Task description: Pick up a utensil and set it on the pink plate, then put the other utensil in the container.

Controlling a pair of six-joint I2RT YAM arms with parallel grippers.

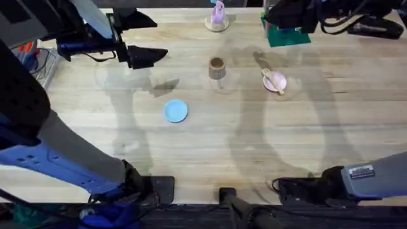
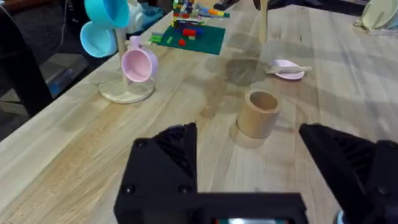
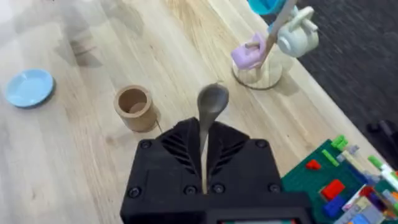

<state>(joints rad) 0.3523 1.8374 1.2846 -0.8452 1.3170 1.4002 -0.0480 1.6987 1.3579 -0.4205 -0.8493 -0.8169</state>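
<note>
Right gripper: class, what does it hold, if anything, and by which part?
The right gripper holds the wooden spoon, pinched by its handle, bowl pointing outward.

**Right end effector clamped, left spread wide**

The right end effector has its fingers pressed together on the spoon, raised above the desk beyond the container. The left end effector hovers with fingers far apart, facing the container from its other side.
</note>
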